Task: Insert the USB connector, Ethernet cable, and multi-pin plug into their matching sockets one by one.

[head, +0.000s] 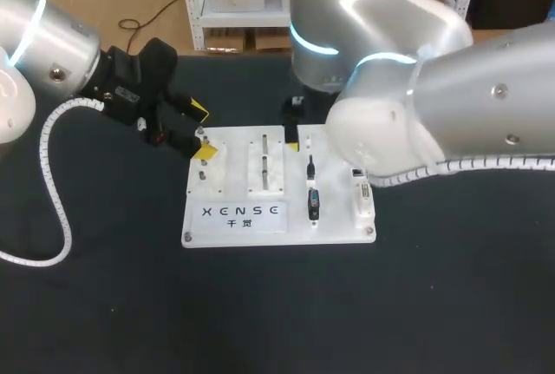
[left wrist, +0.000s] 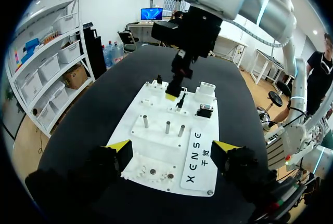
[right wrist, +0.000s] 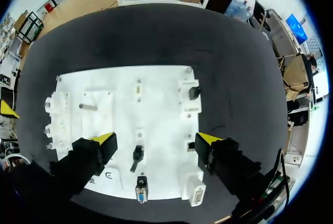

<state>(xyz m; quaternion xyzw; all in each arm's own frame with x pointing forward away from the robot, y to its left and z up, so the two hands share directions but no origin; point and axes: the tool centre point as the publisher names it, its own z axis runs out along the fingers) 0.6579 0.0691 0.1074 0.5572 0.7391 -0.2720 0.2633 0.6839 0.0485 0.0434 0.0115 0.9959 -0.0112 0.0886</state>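
Your head view: high, behind; left wrist: low off left edge of white board (head: 338, 220); right wrist: above it; all share it

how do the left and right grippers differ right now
The left gripper sits at the white board's left end, the right gripper over its middle. In the head view the left fingers show plainly; the right ones are mostly hidden under the right arm. Both are open and empty.

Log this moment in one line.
left gripper open at board edge | right gripper open over black plug | nothing held
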